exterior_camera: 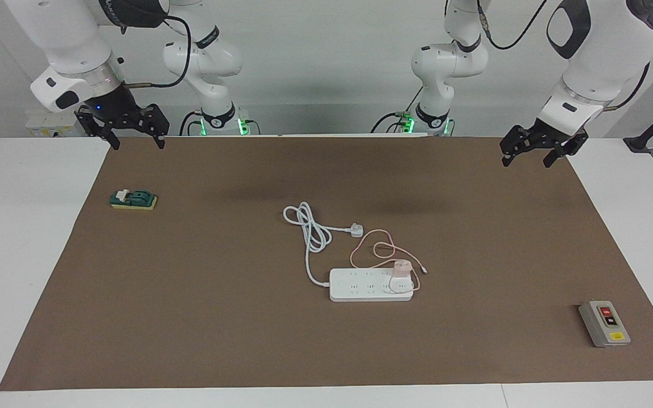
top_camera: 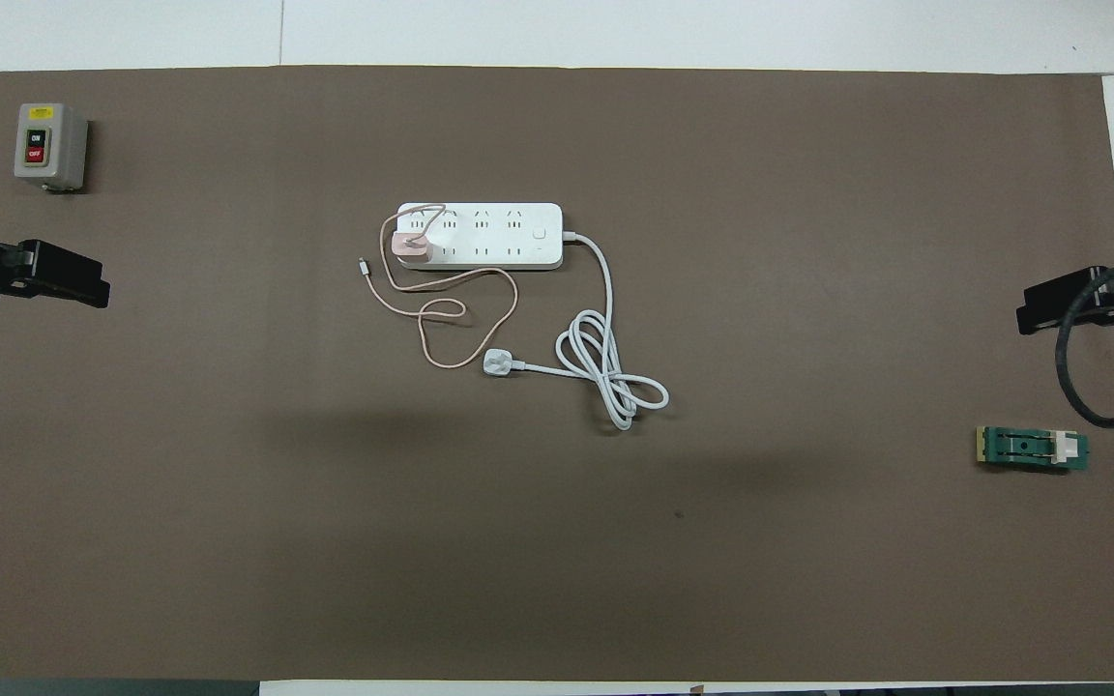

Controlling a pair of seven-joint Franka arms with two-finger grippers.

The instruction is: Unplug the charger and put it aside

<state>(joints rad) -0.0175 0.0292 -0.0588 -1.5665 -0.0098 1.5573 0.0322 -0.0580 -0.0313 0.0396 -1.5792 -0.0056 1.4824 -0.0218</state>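
Charger [exterior_camera: 401, 268] in power strip [exterior_camera: 360, 285]

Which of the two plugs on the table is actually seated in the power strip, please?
The pink charger, standing in the power strip at the left arm's end. The white three-pin plug lies loose on the mat, nearer the robots.

Pale pink charger [exterior_camera: 401, 267] with pink cable; white power strip [exterior_camera: 370, 285]; brown mat [exterior_camera: 190, 317]; grey switch box [exterior_camera: 604, 323], red and black buttons; green block [exterior_camera: 134, 199].

We see the charger [exterior_camera: 401, 267] plugged into the strip [exterior_camera: 370, 285] mid-mat [exterior_camera: 190, 317]; both grippers, left [exterior_camera: 529, 156] and right [exterior_camera: 136, 137], hang open over the mat's two ends.
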